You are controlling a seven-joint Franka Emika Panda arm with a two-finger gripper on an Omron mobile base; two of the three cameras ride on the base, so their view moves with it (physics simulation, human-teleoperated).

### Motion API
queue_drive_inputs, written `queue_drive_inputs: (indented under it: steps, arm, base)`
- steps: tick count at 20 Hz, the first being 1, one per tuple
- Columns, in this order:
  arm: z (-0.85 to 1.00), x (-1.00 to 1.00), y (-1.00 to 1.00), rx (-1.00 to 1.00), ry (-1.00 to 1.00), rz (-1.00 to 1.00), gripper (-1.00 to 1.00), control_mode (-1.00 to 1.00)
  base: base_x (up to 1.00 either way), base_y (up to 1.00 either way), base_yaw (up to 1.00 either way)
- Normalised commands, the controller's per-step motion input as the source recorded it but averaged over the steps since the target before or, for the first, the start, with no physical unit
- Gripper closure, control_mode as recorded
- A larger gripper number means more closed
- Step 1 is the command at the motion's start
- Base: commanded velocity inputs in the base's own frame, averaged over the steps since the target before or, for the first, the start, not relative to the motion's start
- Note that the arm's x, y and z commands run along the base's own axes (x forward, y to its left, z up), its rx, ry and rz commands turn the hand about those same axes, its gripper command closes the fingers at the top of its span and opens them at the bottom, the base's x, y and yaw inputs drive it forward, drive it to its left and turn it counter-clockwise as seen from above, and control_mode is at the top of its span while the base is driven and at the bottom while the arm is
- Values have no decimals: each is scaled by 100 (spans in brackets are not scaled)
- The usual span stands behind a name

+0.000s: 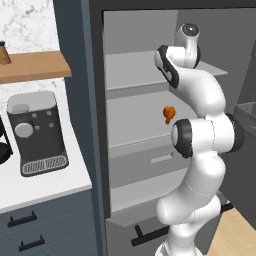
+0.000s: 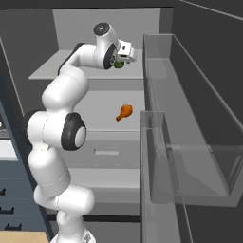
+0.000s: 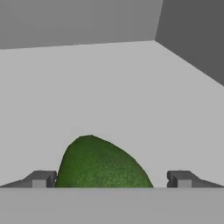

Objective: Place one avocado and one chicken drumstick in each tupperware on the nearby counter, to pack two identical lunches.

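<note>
**Now at the upper fridge shelf, claw around an avocado**

Up on the top shelf of the open fridge, the gripper has its two finger tips spread wide, with the green avocado sitting between them. The left tip looks to be against the fruit's side; the right one stands clear of it, so the jaws are not clamped on it. In the right base view the avocado peeks out just under the hand.

One shelf lower lies an orange chicken drumstick, apart from the arm.

Clear door bins hang on the fridge door to the right. Left of the fridge, the white counter carries a coffee machine, beneath a wooden shelf.
</note>
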Motion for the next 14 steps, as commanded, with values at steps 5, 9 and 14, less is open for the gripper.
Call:
queue_drive_inputs:
  steps: [5,9,14]
  arm:
    - [-27,0,0,0,3,0,-100,-100]
    - [-27,0,0,0,0,0,-100,-100]
    - [-22,0,0,0,0,0,100,-100]
  base:
    - [0,0,0]
    - [0,0,0]
    - [0,0,0]
